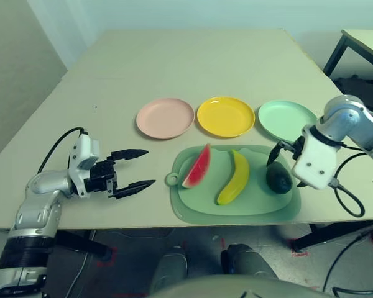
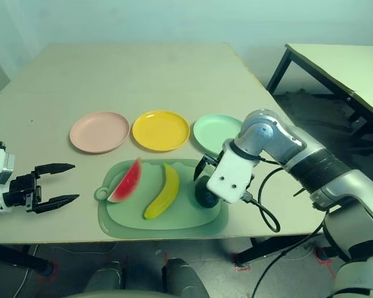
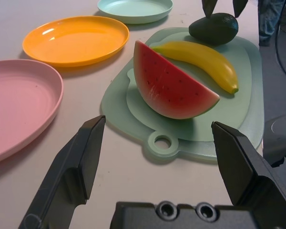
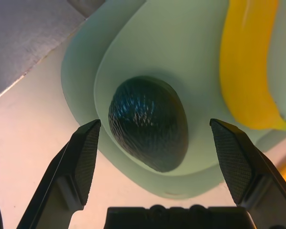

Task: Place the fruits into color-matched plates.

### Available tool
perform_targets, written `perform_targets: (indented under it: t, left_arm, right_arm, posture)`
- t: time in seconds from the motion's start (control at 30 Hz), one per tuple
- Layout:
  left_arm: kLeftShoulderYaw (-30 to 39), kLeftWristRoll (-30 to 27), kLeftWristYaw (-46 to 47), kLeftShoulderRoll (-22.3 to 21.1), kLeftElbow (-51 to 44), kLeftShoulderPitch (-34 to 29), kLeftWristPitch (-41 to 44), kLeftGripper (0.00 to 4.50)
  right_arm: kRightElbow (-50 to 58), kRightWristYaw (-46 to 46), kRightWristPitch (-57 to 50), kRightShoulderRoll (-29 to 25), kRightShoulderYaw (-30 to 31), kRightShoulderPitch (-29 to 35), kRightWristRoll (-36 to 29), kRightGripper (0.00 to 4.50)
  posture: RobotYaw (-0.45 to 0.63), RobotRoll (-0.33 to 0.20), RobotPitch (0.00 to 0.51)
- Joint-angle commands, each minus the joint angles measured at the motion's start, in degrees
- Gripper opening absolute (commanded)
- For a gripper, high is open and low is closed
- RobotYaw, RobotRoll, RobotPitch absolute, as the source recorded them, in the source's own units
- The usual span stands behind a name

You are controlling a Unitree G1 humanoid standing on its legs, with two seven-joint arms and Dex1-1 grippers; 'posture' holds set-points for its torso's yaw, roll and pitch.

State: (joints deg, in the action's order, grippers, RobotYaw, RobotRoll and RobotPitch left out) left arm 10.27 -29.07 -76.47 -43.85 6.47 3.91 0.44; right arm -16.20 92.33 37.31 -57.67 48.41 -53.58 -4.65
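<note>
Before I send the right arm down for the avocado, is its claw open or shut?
Open: the right claw's two fingers stand wide apart, with the avocado between and beyond them.

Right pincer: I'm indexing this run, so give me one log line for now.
right pincer: open, over avocado | left pincer: open, empty | banana, watermelon: on green mat | plates: empty
</note>
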Motion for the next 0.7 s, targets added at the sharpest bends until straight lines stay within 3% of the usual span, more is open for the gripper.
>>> perform_targets:
  t: [0.03,0.37,0.43,0.53,0.7]
  left_arm:
    - [-0.42,0.79,-0.24,-0.33,0.36,0.87,0.05,4.5]
    - [0.13,1.25,-0.49,-0.95,1.68,1.85,-1.01,4.5]
    - [0.16,1.2,-0.52,-1.0,1.39,1.66,-1.09,4.5]
    - [0.2,1.06,-0.55,-1.0,1.14,1.42,-1.0,4.5]
    - [0.14,1.21,-0.59,-1.06,1.12,1.35,-1.12,4.5]
  right_arm:
    - [0.19,0.17,-0.34,0.96,-0.63,0.96,1.06,4.46]
    - [-1.07,0.17,-1.44,3.52,-1.13,2.91,4.39,4.47]
    - [-1.33,0.17,-1.92,3.65,-1.26,2.91,4.66,4.07]
    - [-3.51,0.17,-2.46,4.35,-1.13,1.41,4.97,3.01]
    - [-8.76,0.17,-0.16,5.62,-1.11,-1.32,6.2,2.84]
  posture:
    - [0.0,0.0,0.048]
    - [-0.01,0.0,0.048]
    - [-0.01,0.0,0.048]
    - [-0.02,0.0,0.05]
    - [-0.02,0.0,0.049]
